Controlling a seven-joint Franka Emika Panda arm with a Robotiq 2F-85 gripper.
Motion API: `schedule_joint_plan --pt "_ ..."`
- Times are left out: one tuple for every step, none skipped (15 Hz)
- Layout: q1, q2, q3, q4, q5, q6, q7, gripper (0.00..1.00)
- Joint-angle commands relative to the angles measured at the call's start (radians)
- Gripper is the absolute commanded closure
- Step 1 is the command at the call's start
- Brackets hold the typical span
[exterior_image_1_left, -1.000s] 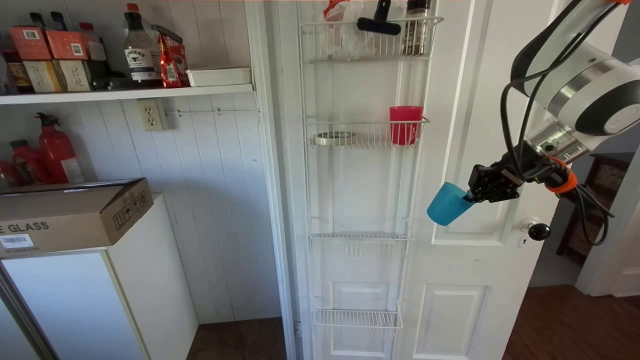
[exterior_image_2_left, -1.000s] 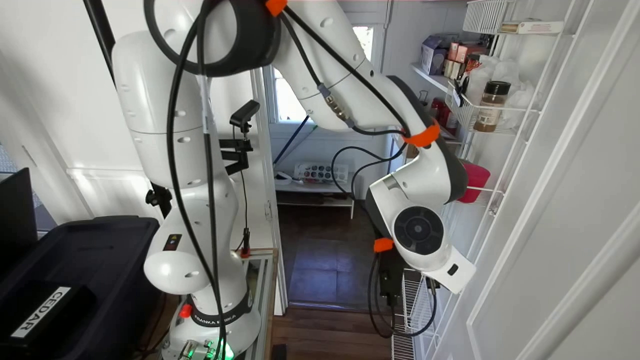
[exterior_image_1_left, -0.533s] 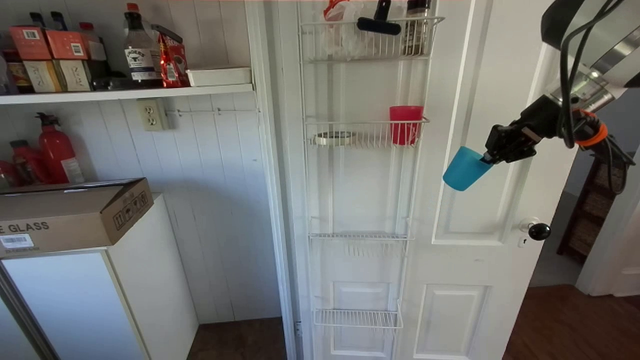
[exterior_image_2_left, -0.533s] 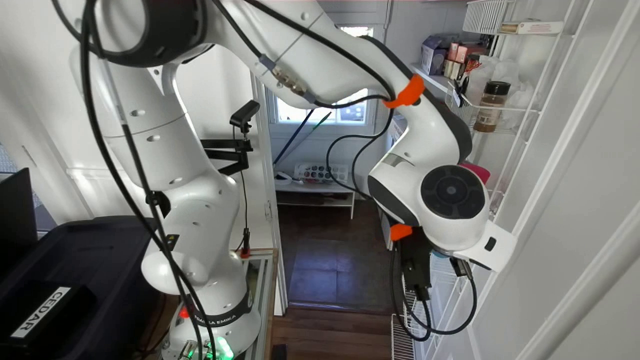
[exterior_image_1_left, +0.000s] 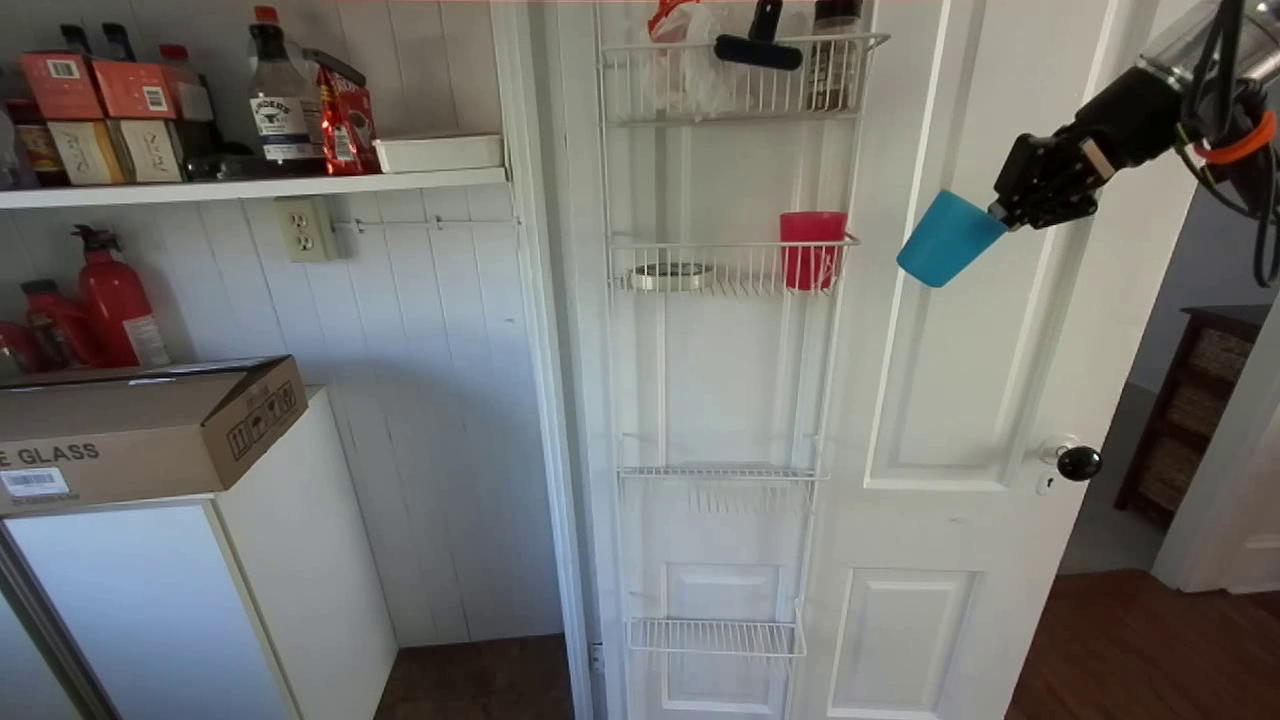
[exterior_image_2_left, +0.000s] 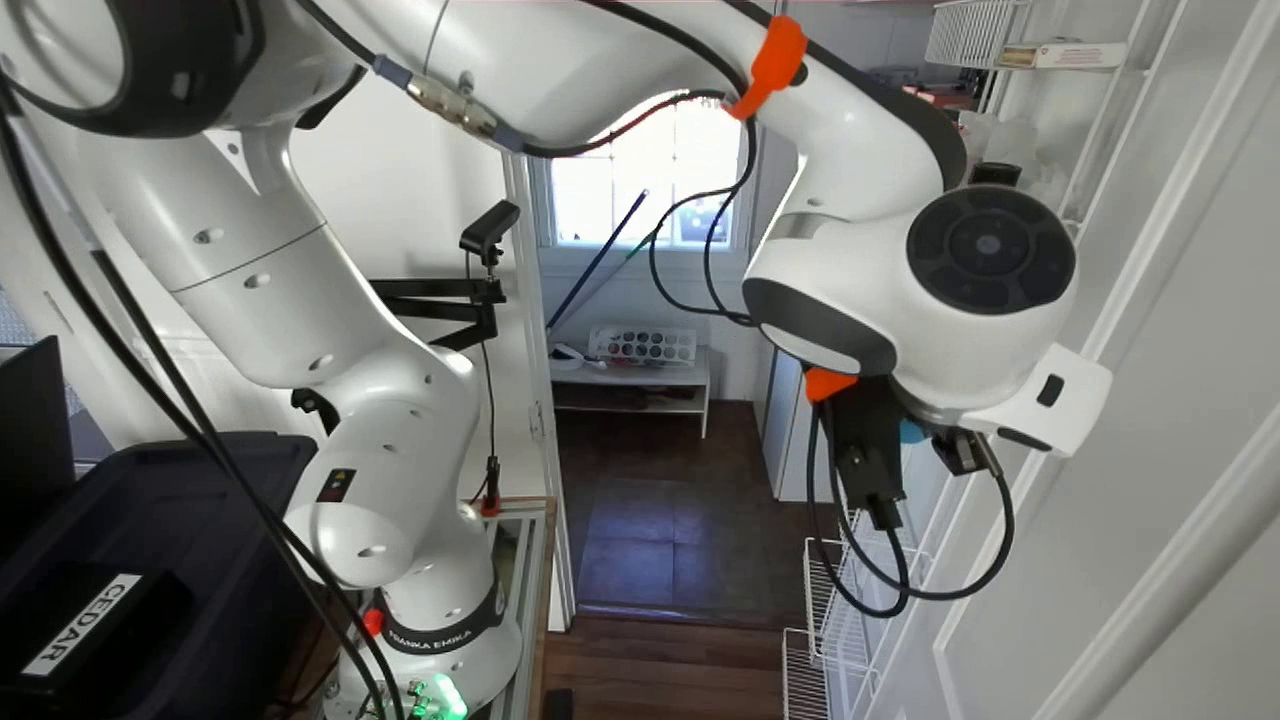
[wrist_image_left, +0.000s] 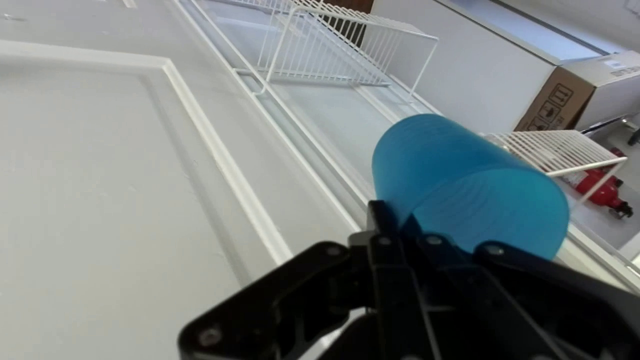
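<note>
Apart: blue cup (exterior_image_1_left: 948, 242), rack edge (exterior_image_1_left: 848, 241).

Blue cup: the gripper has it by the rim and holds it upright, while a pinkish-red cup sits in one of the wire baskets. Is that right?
Not quite: the blue cup is tilted, not upright, as an exterior view shows. The gripper does have it by the rim, and a pinkish-red cup sits in one of the wire baskets.

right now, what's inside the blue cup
In the wrist view, the blue cup shows ribbed inner wall and one finger of the gripper inside the rim. The cup's own side hides its bottom, and the gripper covers the lower rim.
</note>
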Motion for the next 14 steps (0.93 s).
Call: schedule_joint_plan --pt "0.016 -0.044 0.01 0.062 -0.102 -0.073 0.114 0.99" --pt "0.02 -0.047 0.011 0.08 -0.127 -0.08 0.131 0.99" --pt "0.03 -0.049 0.007 0.097 -0.135 -0.087 0.14 0.99" --pt "0.046 -0.05 0.001 0.11 -0.125 -0.094 0.134 0.99" --pt "0.058 -0.048 0.0 0.121 -0.117 -0.093 0.131 0.99" --pt "0.07 -0.043 0.001 0.131 -0.103 -0.088 0.122 0.99" --pt "0.082 -0.038 0.001 0.142 -0.095 -0.087 0.114 0.99" --pt "0.096 -0.032 0.003 0.149 -0.082 -0.081 0.107 0.99" --pt "0.107 -0.024 0.006 0.155 -0.078 -0.072 0.104 0.99" --pt "0.117 -0.017 0.008 0.162 -0.077 -0.07 0.103 0.99" --pt "0.126 -0.01 0.006 0.166 -0.069 -0.067 0.098 0.99" --pt "0.132 -0.003 0.006 0.168 -0.064 -0.063 0.101 0.99" --pt "0.137 0.004 0.003 0.17 -0.054 -0.062 0.101 0.99" --pt "0.137 0.012 0.002 0.171 -0.047 -0.058 0.107 0.99"
